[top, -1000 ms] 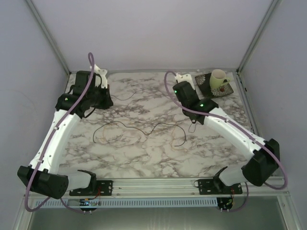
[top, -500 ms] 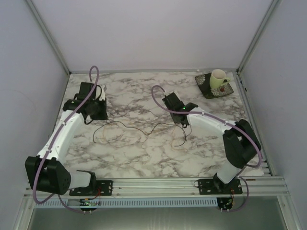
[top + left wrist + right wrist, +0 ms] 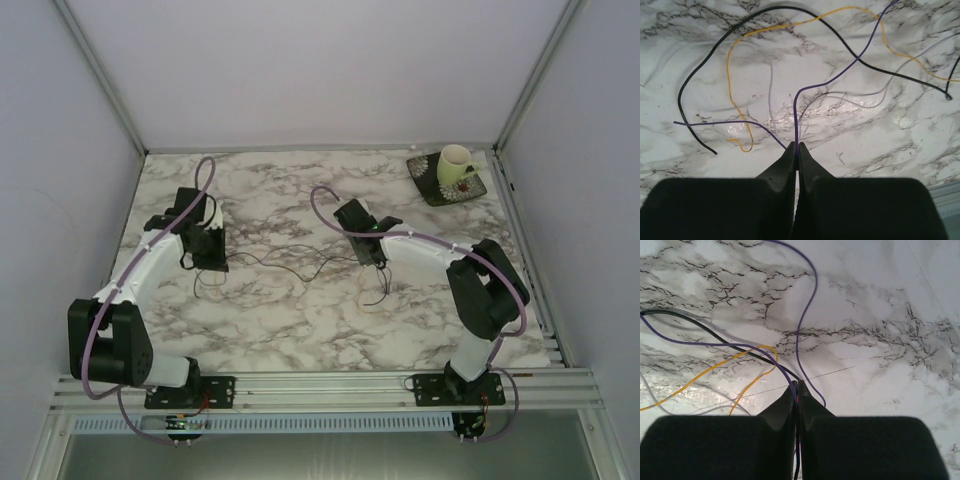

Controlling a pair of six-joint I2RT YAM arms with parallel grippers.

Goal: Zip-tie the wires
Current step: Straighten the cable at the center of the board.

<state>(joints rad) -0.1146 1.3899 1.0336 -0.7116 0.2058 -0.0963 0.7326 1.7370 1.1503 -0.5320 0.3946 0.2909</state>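
- The left arm [image 3: 150, 265] reaches over the left side of the marble worktop [image 3: 300, 330]. The left jaws are clenched on a purple wire, which rises straight out of their tips.
- The rest of the wires, black, yellow and pale grey, lie in loose curves on the worktop between the two sets of jaws.
- The right arm [image 3: 430, 245] reaches in from the right. The right jaws are pinched tight on the wires, with purple and black ones running into their tips.
- A cup [image 3: 455, 165] stands on a dark saucer [image 3: 470, 192] in the far right corner, well apart from the wires.
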